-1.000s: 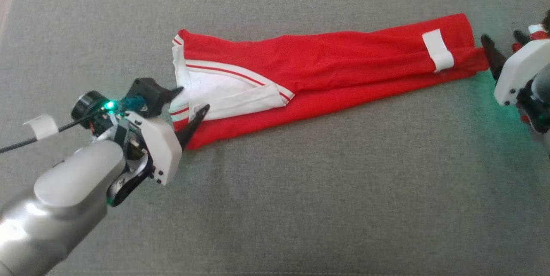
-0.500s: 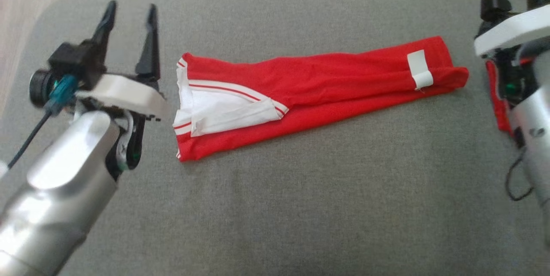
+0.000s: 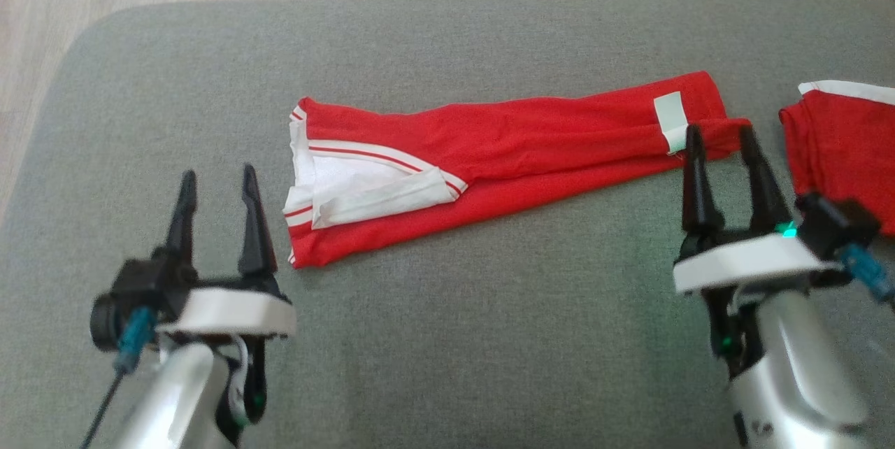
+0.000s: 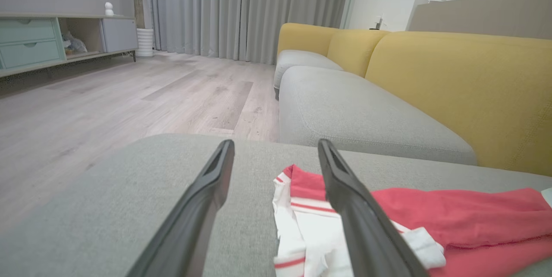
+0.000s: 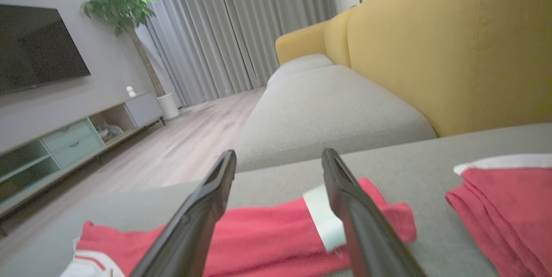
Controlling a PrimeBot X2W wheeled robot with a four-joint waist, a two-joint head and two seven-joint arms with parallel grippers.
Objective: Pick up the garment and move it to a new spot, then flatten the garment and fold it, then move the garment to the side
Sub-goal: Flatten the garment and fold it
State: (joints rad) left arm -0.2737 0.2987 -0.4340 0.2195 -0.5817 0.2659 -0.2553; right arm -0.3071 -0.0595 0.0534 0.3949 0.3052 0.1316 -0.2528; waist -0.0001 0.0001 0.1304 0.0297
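**Release after the lengthwise fold.** Both tools have let go. A second ago the left gripper (image 3: 218,175) had its fingers at the garment's (image 3: 531,148) banded end and the right gripper (image 3: 720,131) stood at the opposite tip. Now the left hangs towards the near-left corner of the seat cushion (image 3: 447,337) and the right towards its near-right corner, each with jaws spread wide and nothing between them. The head camera has also tilted up, so we do not read the picture's shift as travel of the cloth.

The garment lies as a long, narrow red strip across the middle of the cushion, slanting slightly towards the far-right corner. Its white striped band (image 3: 363,187) is turned out at the left end.

We judge the long fold set down, with a crosswise fold and the move aside still to come.

Markings: a white label (image 3: 670,117) sits near the strip's right end — we can read no writing or brand on it. A second red garment (image 3: 846,148) lies at the right edge, apart from the strip.
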